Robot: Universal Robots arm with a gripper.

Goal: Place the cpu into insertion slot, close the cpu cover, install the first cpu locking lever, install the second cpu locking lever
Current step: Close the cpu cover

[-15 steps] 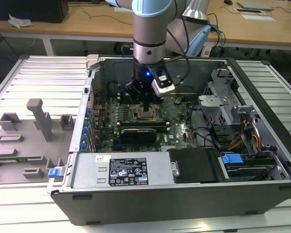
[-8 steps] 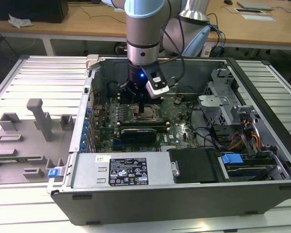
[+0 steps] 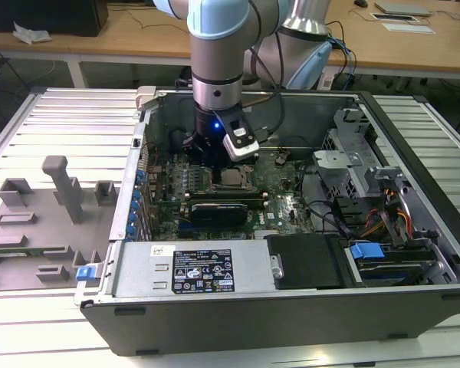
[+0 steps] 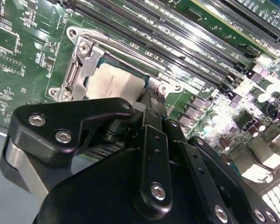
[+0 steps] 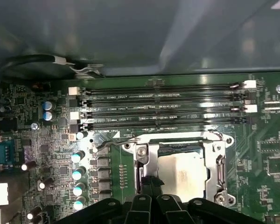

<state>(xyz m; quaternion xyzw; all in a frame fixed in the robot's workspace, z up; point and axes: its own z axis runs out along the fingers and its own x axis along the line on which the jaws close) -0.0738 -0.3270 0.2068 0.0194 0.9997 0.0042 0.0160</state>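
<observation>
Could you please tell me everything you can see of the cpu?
The cpu is a small, flat, square chip with a pale silvery-tan metal face that shines dully. It lies level in the insertion slot on the green board. The silver cpu cover frames it, and its face shows through the cover's opening. The gripper, jaws together, stands at one edge of the chip; I cannot tell whether it touches it.

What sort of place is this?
Probably a robotics lab or workshop: a robot arm reaches into an opened computer case on a slatted metal workbench, with wooden desks behind.
</observation>
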